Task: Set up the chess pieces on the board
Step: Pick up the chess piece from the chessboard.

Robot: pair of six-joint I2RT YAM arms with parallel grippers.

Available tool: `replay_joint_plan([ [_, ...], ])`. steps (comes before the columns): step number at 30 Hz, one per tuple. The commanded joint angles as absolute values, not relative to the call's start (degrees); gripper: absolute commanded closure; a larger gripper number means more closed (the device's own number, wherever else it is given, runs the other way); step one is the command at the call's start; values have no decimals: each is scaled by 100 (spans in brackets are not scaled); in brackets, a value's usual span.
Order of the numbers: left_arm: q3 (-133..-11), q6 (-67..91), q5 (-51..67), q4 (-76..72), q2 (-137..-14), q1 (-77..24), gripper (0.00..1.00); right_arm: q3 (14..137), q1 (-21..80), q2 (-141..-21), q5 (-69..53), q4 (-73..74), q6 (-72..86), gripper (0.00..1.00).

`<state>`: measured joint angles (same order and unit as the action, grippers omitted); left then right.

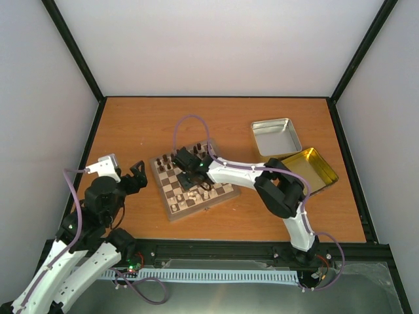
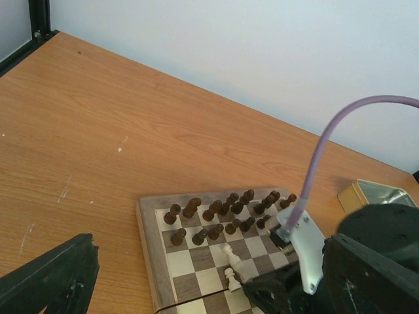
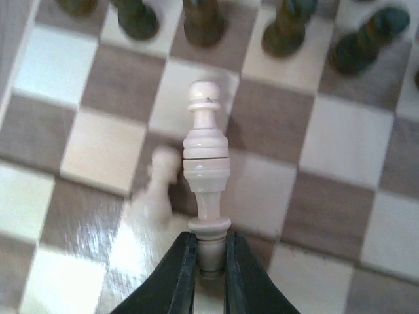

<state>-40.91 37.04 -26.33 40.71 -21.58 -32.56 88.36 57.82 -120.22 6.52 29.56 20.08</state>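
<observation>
1. Right hand (image 3: 208, 252) is pinching the base of a tall pale cream turned-wood chess piece (image 3: 206, 157). The fingers are sitting almost closed on it, with nothing else in the grip.
2. The piece's long axis is running straight out ahead of the hand: base between the pads, head end farthest away.
3. It is sitting over the middle of the small brown-and-cream checked wooden board (image 2: 146, 255). I cannot tell whether the base is touching a square.
4. A smaller cream pawn-like piece (image 3: 157, 190) is standing just left of the held one, blurred. A row of dark brown chessmen (image 3: 203, 19) is standing beyond the head end, apart from it.
5. Left hand (image 1: 136, 175) is hanging wide open and holding nothing, off the board's left side over the orange wooden desk (image 1: 229, 124). The right hand is plainly the nearer one.
6. My read: placement is hinging on that axis. The base needs to go down flat on its square, with the head staying clear of the pawn at left.
</observation>
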Motion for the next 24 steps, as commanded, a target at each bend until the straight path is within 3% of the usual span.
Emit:
replay_joint_plan([
  [1,-4146,3717,-2415,3909,-2335,-3234,5,7988,5766,-11268,392,2308,1733,94],
  [9,-3974,3809,-1952,3583,-2778,-3234,5,6565,5685,-9940,250,749,1498,94],
  [18,-3798,4297,317,2151,-3699,-3234,2,5331,5675,-8644,-283,-232,1165,94],
  [24,-3548,4784,1295,1272,-4330,-3234,16,4582,5678,-7751,-838,-805,985,94],
])
